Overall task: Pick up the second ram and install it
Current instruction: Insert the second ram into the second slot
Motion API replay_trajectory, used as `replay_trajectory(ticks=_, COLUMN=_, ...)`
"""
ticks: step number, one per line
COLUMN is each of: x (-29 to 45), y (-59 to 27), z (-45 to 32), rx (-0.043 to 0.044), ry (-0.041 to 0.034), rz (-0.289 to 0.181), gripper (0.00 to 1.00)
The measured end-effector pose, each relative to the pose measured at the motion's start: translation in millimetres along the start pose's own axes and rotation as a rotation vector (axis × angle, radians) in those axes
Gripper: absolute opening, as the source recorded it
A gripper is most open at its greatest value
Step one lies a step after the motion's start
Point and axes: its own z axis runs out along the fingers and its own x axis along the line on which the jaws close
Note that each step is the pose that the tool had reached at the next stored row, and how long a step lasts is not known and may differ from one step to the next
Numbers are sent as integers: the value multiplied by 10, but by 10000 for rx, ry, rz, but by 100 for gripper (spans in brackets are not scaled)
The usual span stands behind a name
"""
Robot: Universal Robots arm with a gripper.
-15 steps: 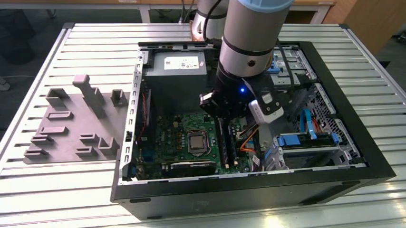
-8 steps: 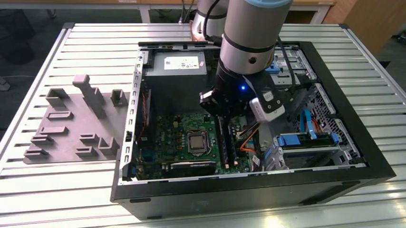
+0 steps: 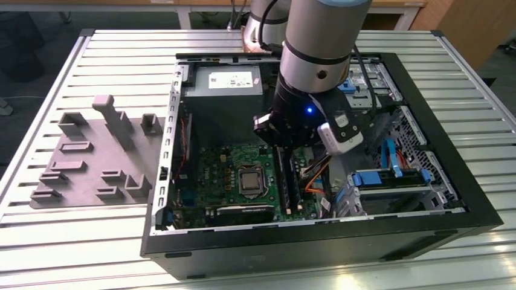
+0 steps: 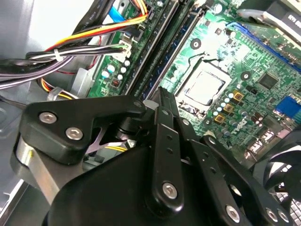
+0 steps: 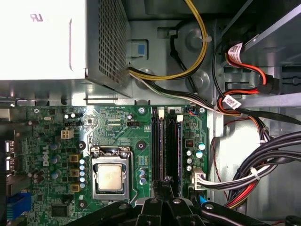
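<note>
1. One second ram (image 5: 178, 150) sits on edge in a black motherboard slot (image 5: 167, 146) beside the CPU socket (image 5: 110, 176); probably seated, though latch state is unreadable.
2. Gripper (image 5: 163, 186) is directly over the far end of the sticks, fingertips at or just above them (likely pressing or just released).
3. Finger opening: shut; nothing visibly held.
4. Arm (image 3: 318, 54) reaches down into the open PC case (image 3: 322, 241), with the grey fixture block (image 3: 96, 154) on the table (image 3: 81, 254) well apart, toward the exterior view's left.

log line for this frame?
tool: over motherboard RAM slots | case: open | fixture block: beside case
</note>
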Motion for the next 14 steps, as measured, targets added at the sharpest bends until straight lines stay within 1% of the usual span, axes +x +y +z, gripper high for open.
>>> replay_trajectory(ticks=14, x=0, y=0, z=3, rx=2, ry=0, rz=0, gripper=11)
